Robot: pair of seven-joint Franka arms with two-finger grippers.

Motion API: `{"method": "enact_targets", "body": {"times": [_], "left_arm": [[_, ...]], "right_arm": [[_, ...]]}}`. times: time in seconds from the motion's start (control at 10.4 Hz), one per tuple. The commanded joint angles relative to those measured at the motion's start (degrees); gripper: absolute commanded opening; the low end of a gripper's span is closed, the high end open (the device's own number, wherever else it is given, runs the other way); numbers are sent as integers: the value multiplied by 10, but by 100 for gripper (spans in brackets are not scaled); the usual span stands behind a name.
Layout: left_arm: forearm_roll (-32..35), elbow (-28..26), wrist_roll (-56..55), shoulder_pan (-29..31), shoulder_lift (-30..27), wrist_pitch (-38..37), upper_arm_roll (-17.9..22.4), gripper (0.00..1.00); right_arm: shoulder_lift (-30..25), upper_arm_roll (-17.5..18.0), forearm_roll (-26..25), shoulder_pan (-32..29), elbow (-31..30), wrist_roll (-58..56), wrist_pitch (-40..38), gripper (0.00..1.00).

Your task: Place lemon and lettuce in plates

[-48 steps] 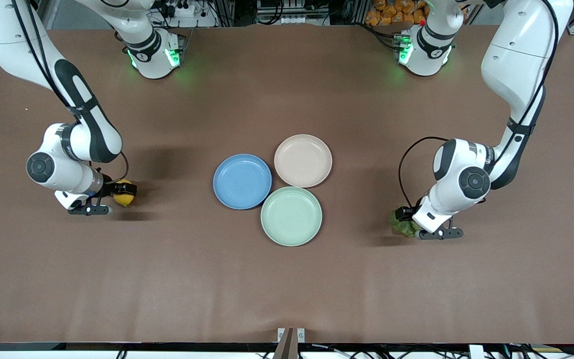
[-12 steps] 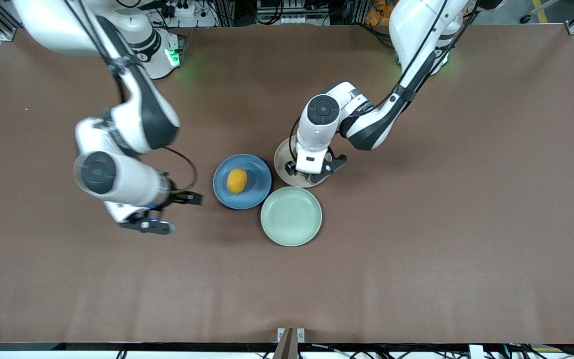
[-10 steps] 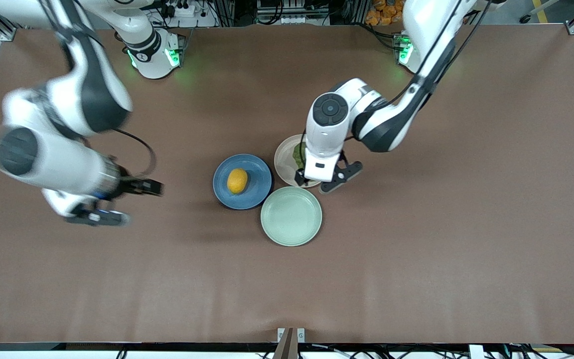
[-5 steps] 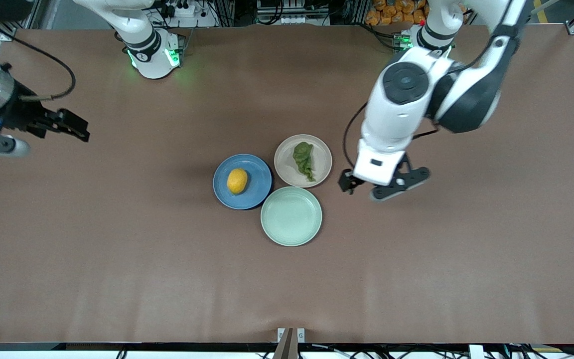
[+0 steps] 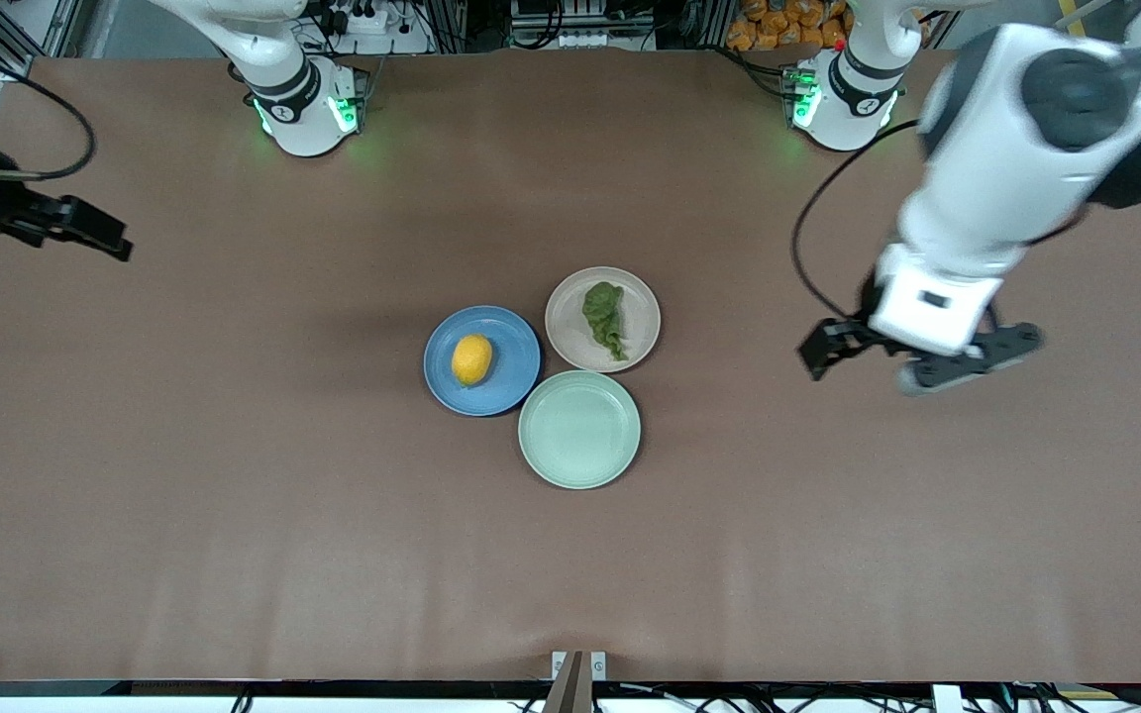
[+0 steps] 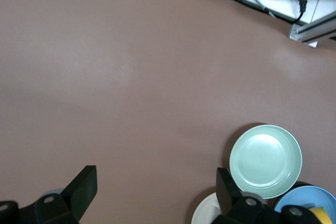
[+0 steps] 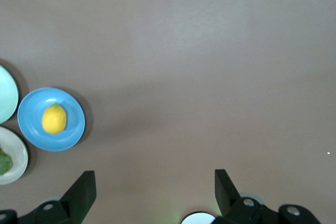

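Front view: lemon [image 5: 471, 358] lying in the blue plate [image 5: 510, 335], lettuce [image 5: 604, 317] lying in the beige plate [image 5: 642, 315], tail pointing toward the camera; mint plate [image 5: 579, 430] nearest the camera, bare, rims of all three just touching or nearly so. Left gripper [image 5: 912, 361] up in the air over bare table [image 5: 333, 555] toward the left arm's end, well apart from the plates, fingers spread wide, holding nothing. Right gripper [image 5: 31, 248] raised at the right arm's end of the table, partly cut off at the edge, well apart from the plates, nothing seen in it. Left wrist view: two dark fingers [image 6: 79, 190] spread wide with bare table between, nothing gripped; mint plate [image 6: 265, 160] whole, edges of the blue plate [image 6: 294, 205] with a sliver of lemon [image 6: 319, 213], and of the beige plate [image 6: 205, 212]. Right wrist view: fingers [image 7: 81, 192] likewise wide apart and empty over bare table; lemon [image 7: 54, 118] in the blue plate [image 7: 71, 129], lettuce [image 7: 4, 162] in the beige plate [image 7: 16, 156], rim of the mint plate [image 7: 5, 100] at the edge.
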Motion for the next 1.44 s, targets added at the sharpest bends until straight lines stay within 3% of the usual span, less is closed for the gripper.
{"method": "enact_targets", "body": {"times": [0.0, 0.48, 1.15, 1.24, 1.34], "left_arm": [[-18, -11, 68, 28, -28, -28, 2, 100], [-40, -10, 269, 31, -83, -130, 90, 100], [-41, -9, 277, 33, -100, -154, 97, 100], [-40, -9, 277, 33, -100, -157, 97, 100], [-40, -9, 277, 33, -100, -159, 97, 100]], "right_arm": [[-1, 7, 30, -48, 16, -3, -10, 100], [-1, 11, 33, -47, 15, -3, 10, 100], [4, 6, 38, -40, 13, -6, 31, 100], [4, -19, 38, -17, 11, -7, 31, 100], [4, -70, 38, 35, 8, -7, 33, 100]]}}
